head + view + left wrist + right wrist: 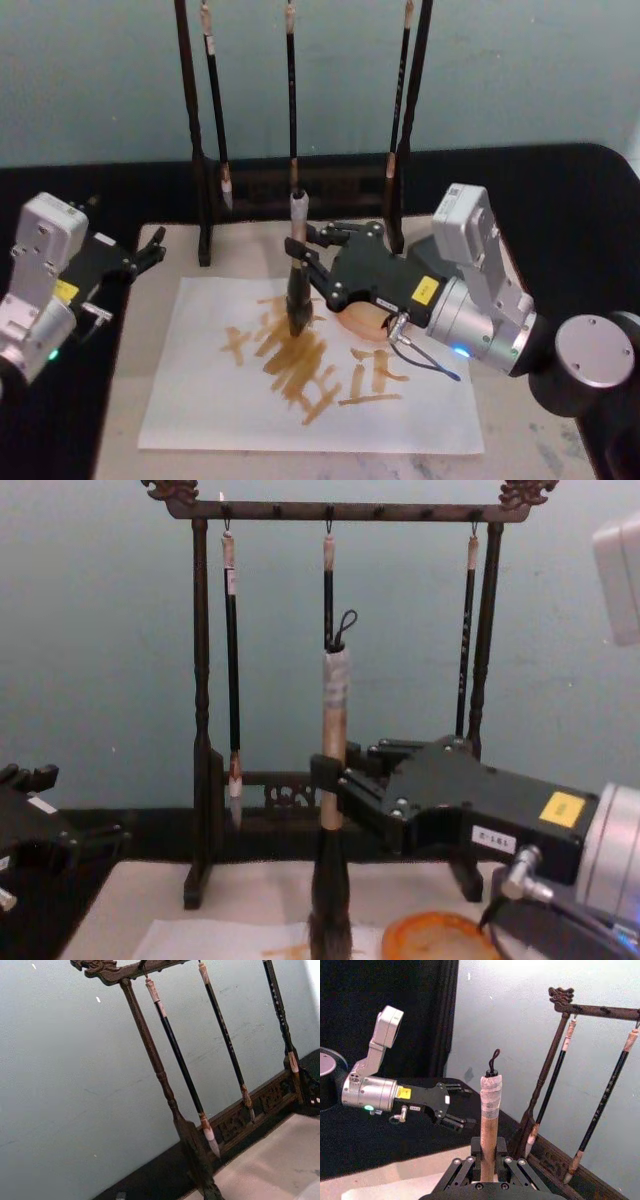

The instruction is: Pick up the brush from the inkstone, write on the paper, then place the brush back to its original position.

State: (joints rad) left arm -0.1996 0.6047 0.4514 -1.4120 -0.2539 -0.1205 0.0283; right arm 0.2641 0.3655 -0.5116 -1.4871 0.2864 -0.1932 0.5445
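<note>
On the counter the paper lies on the mat before the rack, the brush stands upright at the paper's middle in the right gripper, and the left gripper sits by the mat's rear left corner.

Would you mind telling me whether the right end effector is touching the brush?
Touching. In the chest view the right end effector is clamped on the brush handle, holding it upright.
</note>
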